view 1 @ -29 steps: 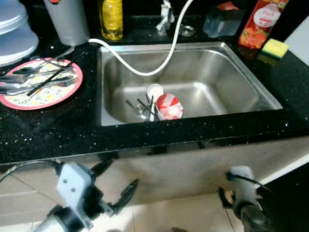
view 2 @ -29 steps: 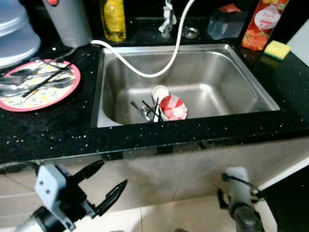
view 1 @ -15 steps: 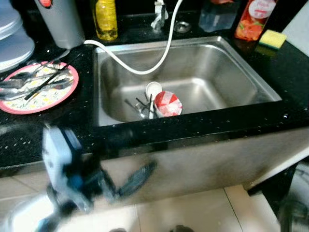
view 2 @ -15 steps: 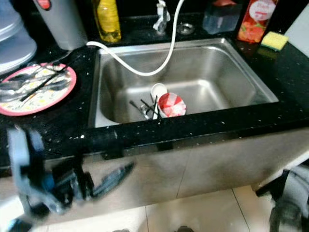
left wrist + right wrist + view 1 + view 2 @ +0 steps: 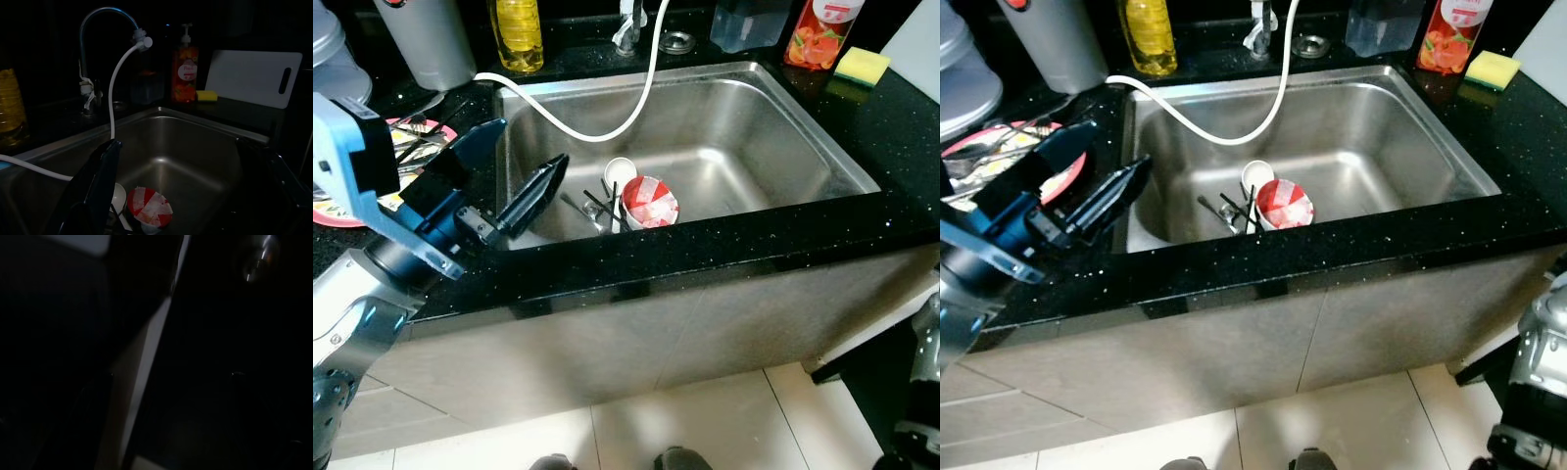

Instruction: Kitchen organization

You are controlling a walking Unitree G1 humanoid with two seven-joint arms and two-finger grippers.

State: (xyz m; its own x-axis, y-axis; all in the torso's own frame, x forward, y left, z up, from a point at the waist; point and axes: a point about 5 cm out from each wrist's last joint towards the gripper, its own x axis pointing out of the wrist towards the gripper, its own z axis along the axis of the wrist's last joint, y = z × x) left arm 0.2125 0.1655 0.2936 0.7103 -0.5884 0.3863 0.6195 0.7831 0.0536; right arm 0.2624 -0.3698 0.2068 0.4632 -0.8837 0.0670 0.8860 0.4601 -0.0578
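My left gripper [image 5: 514, 166] is raised over the black counter [image 5: 705, 245] at the left edge of the sink [image 5: 803, 147], its two black fingers spread apart and holding nothing. To its left, partly behind my wrist, sits a pink-rimmed plate [image 5: 416, 132] loaded with cutlery. Beyond the gripper, at the back of the counter, stand a grey container [image 5: 426, 44] and a yellow bottle [image 5: 517, 34]. Just ahead of the fingertips, down in the basin, a red-and-white cup [image 5: 649, 203] sits touching a small white cup [image 5: 621, 173] and a few dark utensils [image 5: 592, 208]. A white hose [image 5: 607, 122] runs from the tap [image 5: 90, 29] and loops into the basin beyond those items. Further right, behind the sink, I note a clear container [image 5: 749, 22], an orange pump bottle [image 5: 818, 34] and a yellow sponge [image 5: 863, 66]. My right arm [image 5: 1538, 382] hangs low beside the cabinet front; I cannot tell the state of its fingers.
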